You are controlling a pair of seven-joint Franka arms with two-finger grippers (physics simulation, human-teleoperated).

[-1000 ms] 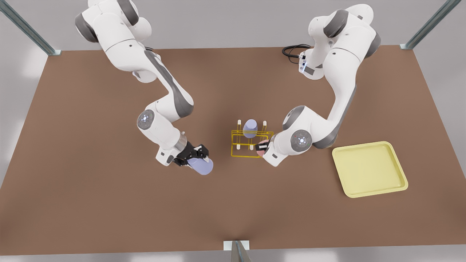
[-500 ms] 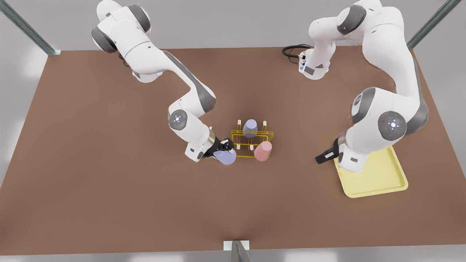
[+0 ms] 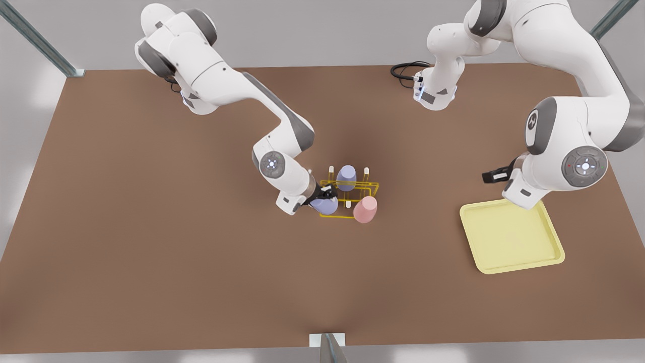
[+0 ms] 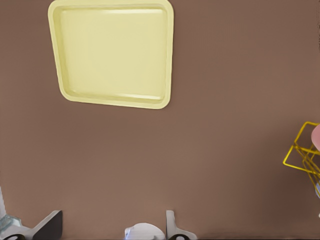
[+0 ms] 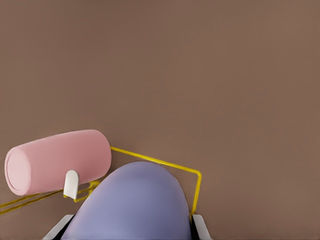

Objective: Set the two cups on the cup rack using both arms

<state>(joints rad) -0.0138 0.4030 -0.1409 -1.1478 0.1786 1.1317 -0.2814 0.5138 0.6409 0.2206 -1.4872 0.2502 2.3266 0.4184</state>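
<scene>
Right gripper, fingers clamped on the lavender cup, must seat it on the cup rack; left gripper, fingers spread and empty, waits.

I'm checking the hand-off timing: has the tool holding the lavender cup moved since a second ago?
Yes. The right tool, shut on the lavender cup, moved toward the front view's right, reaching the cup rack.

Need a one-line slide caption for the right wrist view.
Right gripper holds a lavender cup at the yellow rack, beside the racked pink cup.
</scene>
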